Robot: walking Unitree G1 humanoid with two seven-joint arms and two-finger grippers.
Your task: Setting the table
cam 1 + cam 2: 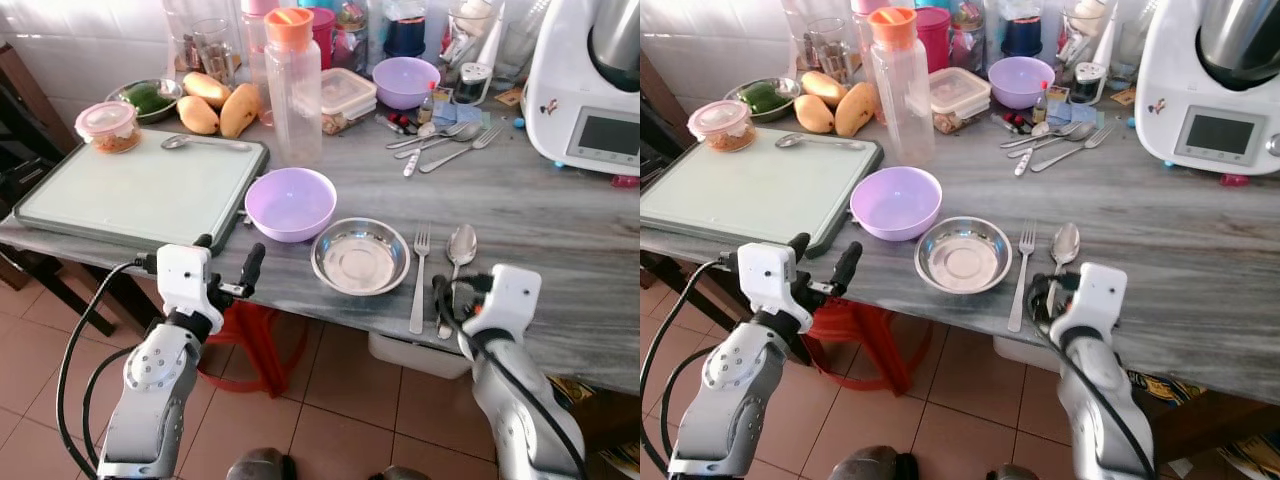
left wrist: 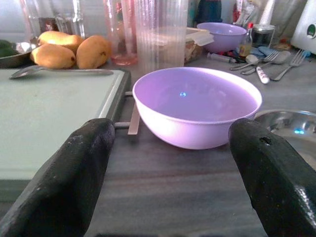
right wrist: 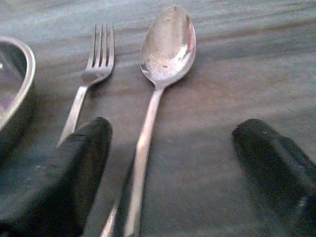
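A lilac bowl (image 1: 290,203) stands near the front of the grey counter (image 1: 560,230). To its right is a steel dish (image 1: 360,256), then a fork (image 1: 419,275) and a spoon (image 1: 458,256) lying side by side. My left gripper (image 1: 228,258) is open at the counter's front edge, just short of the lilac bowl (image 2: 197,106), with nothing between its fingers. My right gripper (image 3: 173,173) is open and low over the counter edge. The spoon's handle (image 3: 145,143) runs between its fingertips (image 3: 79,163), and the fork (image 3: 86,84) lies just outside them.
A pale cutting board (image 1: 140,190) with a spoon (image 1: 205,142) and a food tub (image 1: 108,125) is on the left. Behind are mangoes (image 1: 215,105), a clear bottle (image 1: 293,85), another lilac bowl (image 1: 405,80), loose cutlery (image 1: 445,140) and a white appliance (image 1: 585,90). A red stool (image 1: 255,340) stands below.
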